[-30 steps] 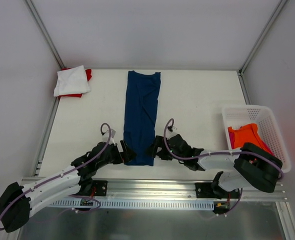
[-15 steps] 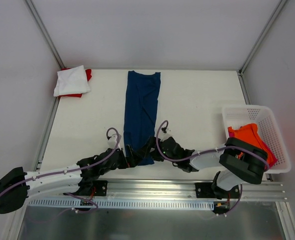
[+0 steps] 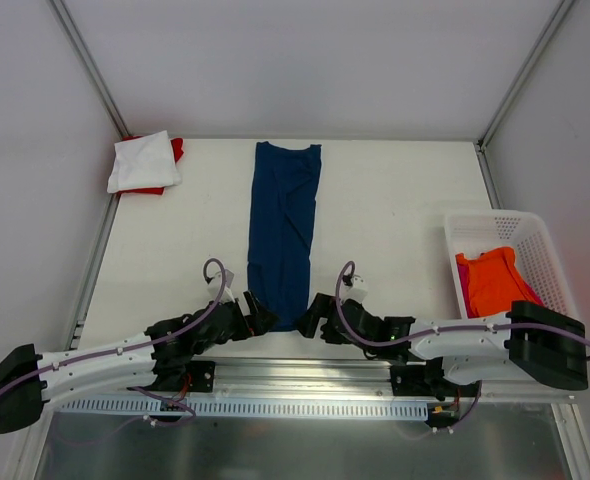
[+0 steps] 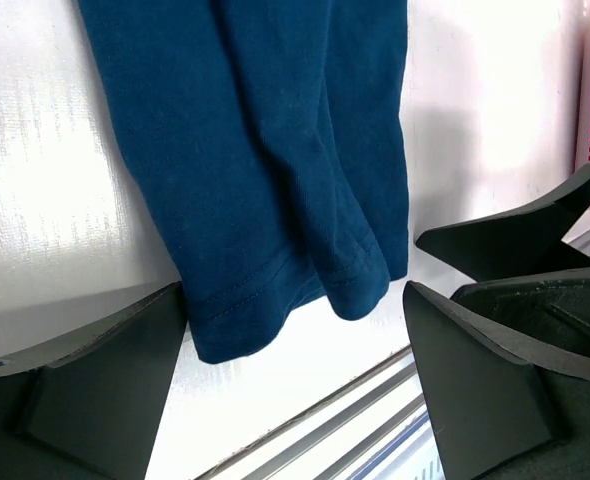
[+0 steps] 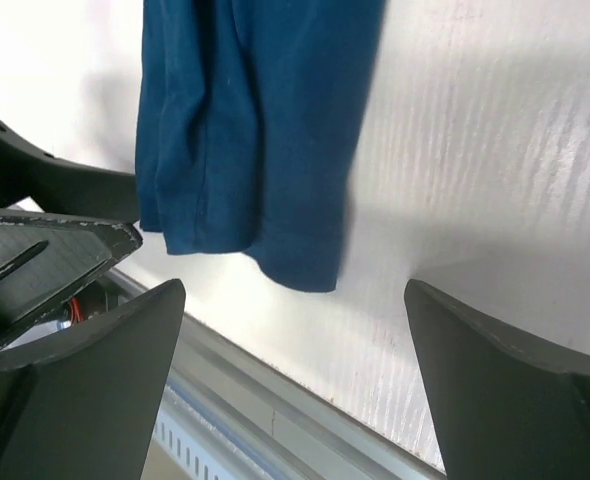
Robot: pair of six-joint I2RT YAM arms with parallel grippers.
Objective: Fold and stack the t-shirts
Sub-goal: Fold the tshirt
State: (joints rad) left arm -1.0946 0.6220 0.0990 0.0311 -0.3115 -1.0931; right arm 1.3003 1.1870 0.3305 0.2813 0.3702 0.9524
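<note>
Lying on white table (image 3: 395, 200): navy t-shirt (image 3: 283, 230)

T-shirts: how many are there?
5. A navy one lies down the table's middle; a white one sits on a red one at the far left corner; an orange one and a magenta sliver are in the basket, which may hide more.

Top external looks steeply down from high behind the near edge, covering the whole surface (image 3: 395, 200). Both wrist views sit low and close, facing the near hem of the navy t-shirt (image 3: 280, 300) (left from its left, right from its right), which all three share.
</note>
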